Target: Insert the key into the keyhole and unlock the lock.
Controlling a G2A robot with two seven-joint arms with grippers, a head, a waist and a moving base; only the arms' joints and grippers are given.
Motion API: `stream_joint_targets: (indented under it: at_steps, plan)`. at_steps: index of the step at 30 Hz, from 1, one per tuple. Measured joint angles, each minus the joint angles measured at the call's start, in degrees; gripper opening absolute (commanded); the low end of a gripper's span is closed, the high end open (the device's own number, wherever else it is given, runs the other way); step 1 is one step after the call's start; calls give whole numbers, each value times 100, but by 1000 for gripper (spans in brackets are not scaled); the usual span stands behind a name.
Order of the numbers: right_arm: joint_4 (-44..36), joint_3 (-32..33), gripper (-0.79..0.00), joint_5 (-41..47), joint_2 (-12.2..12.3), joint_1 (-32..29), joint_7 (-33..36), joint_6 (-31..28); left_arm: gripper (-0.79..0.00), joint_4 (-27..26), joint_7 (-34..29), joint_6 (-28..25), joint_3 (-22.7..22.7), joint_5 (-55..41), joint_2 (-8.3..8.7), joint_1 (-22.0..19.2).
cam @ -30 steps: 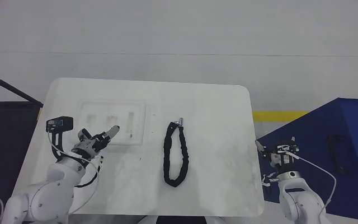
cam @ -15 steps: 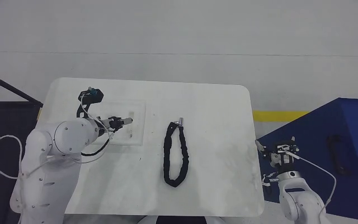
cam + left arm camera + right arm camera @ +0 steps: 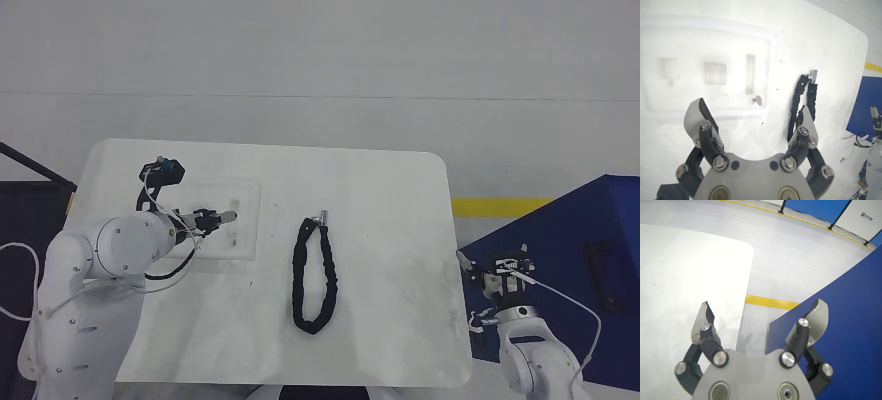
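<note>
Barely begun: hovering with left gripper (image 3: 753, 106) spread wide, empty, near small silver metal key (image 3: 758, 99); black fabric-sleeved chain lock (image 3: 797, 96) unopened.

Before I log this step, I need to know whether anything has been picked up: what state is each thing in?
Key: lying loose on the foam tray, not gripped.
Chain lock: looped, ends joined at its metal head, no key in it.
Left claw: open, empty, above the tray.
Right claw: open, empty, beside the table edge.
</note>
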Motion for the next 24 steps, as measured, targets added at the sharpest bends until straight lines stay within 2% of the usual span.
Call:
stream_joint_targets:
  at_steps: [3,6,16,18,19,20,22,23,24]
  plan:
    - [0,0,0,0,0,0,0,0,0,52,-116,-163,-2,-152,14,-105]
    - [0,0,0,0,0,0,0,0,0,261,-419,-398,93,-408,35,-417]
    - [0,0,0,0,0,0,0,0,0,1390,-420,-393,1557,-626,317,-1303]
    - [0,0,0,0,0,0,0,0,0,1590,-420,-392,1723,-679,376,-1413]
    - [0,0,0,0,0,0,0,0,-25,1728,-420,-392,1808,-753,418,-1489]
    - [0,0,0,0,0,0,0,0,-114,1822,-420,-392,1868,-804,450,-1546]
    - [0,0,0,0,0,0,0,0,-145,1980,-420,-392,2024,-976,529,-1657]
    - [0,0,0,0,0,0,0,0,-120,2017,-420,-392,2082,-1063,564,-1704]
    - [0,0,0,0,0,0,0,0,0,2041,-420,-392,2130,-1133,600,-1746]
